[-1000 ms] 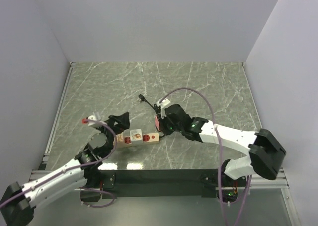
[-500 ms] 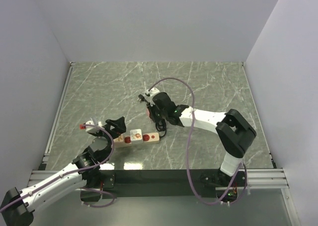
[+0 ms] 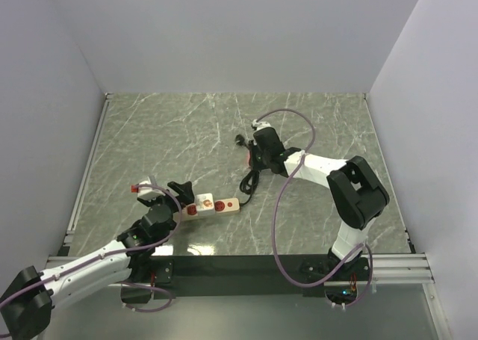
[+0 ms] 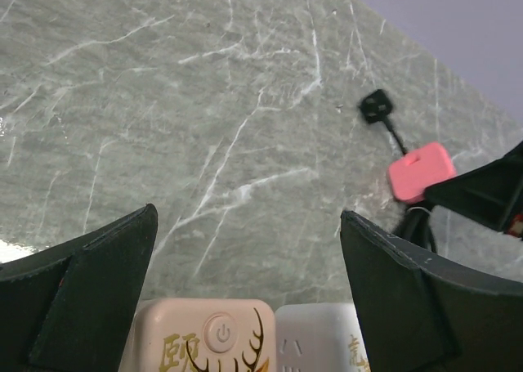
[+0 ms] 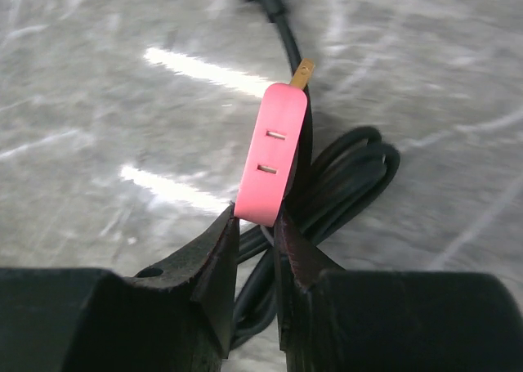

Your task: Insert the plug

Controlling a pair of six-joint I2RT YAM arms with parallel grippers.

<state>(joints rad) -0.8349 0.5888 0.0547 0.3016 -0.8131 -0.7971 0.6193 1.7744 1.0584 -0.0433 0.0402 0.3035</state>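
Pink plug (image 5: 272, 155) is clamped in the right gripper (image 5: 257, 221); left gripper (image 4: 247, 218) gapes above the power strip (image 4: 245, 341).

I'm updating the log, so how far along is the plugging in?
Done: the right gripper is shut on the pink plug, the power strip's black cord coiled behind it. In hand: the left gripper sits open astride the end of the power strip, not clamping it. Left: the plug is well away from the strip, so carrying it over and pushing it into a socket remain.

The plug (image 4: 421, 170) is behind and right of the power strip (image 3: 216, 205) on the table (image 3: 149, 138).
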